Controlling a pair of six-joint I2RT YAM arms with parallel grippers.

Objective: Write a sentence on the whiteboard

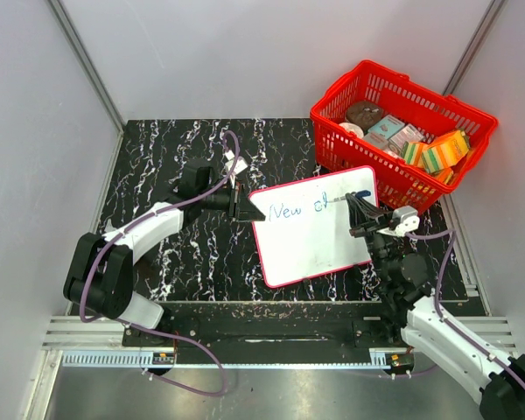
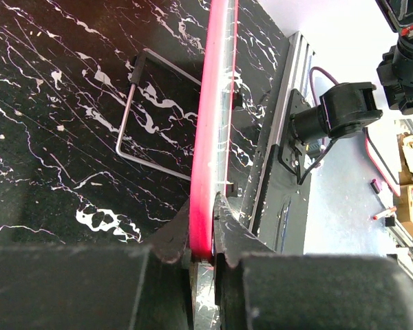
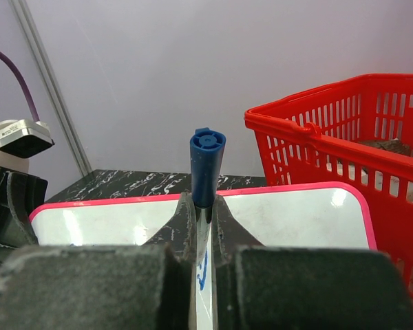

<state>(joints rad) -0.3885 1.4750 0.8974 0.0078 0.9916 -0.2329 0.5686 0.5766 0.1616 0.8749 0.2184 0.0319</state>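
Whiteboard (image 1: 319, 241), white with thin red rim, skewed at frame centre on black marbled table (image 1: 175, 157); blue sentence (image 1: 290, 210), so far "New cl", near its upper edge; left gripper (image 1: 242, 204) pinched on its left rim; right gripper (image 1: 360, 213) clamped around blue marker (image 3: 206, 161); red basket (image 1: 402, 131) upper right

A red basket (image 1: 350, 149) holding packaged goods (image 1: 424, 153) sits on a marbled table (image 1: 157, 149).

The top camera looks steeply down from behind the arms over the whole table (image 1: 157, 157). Both wrist cameras ride low and close. The left looks along the whiteboard (image 2: 210, 137) rim. The right looks across it, with the basket (image 3: 316, 127) at 2 o'clock. All three views share the whiteboard.
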